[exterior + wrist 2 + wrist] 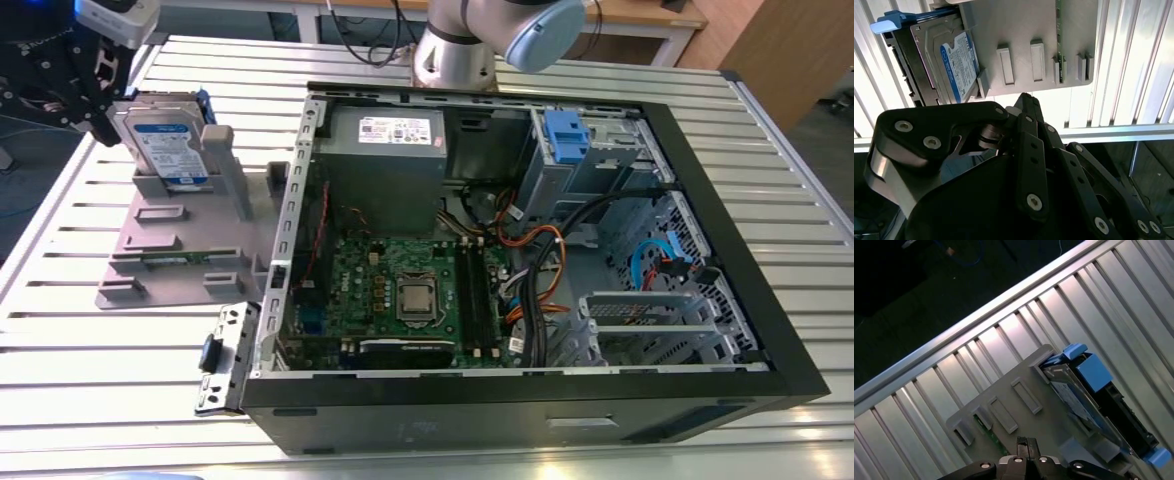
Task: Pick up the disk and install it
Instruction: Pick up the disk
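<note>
I'm reading the pincer (1024, 99) as pressed together, gripping nothing, with its tips hovering over the grey holder (1019, 25). The disk (956, 65) is standing on edge in that holder's end slot, lying off to one side of the tips and not under them. All of this is sitting at the exterior view's left of the open case (754, 290).

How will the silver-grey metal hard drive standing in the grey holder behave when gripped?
The silver-grey metal hard drive looks rigid and probably heavy for its size. Its blue plastic bracket may flex slightly if pinched. Standing on edge in the grey plastic holder, it could tip if nudged sideways.
</note>
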{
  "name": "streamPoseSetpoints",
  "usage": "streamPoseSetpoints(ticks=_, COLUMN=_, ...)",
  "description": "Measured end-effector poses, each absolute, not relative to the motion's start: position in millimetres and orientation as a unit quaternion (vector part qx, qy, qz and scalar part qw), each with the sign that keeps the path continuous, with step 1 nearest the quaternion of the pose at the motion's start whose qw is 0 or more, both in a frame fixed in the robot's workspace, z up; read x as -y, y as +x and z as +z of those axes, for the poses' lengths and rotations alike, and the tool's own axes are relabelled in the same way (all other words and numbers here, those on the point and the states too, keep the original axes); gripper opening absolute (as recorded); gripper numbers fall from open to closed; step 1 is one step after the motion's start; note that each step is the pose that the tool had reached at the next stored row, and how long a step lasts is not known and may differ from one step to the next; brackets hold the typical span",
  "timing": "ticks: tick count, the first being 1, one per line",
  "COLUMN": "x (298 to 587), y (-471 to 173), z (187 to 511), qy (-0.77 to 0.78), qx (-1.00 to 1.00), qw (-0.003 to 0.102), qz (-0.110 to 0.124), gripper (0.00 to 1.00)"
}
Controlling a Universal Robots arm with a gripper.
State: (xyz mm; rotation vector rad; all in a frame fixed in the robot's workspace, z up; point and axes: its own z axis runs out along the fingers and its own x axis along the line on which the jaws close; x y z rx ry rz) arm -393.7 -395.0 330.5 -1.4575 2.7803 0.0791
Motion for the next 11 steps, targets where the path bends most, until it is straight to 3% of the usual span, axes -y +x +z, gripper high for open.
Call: streamPoseSetpoints(ticks=11, x=395.0, y=-393.8, z=330.5, qy=-0.478, qx=-0.878, qw=0.000, qz=0.025, gripper=0.11)
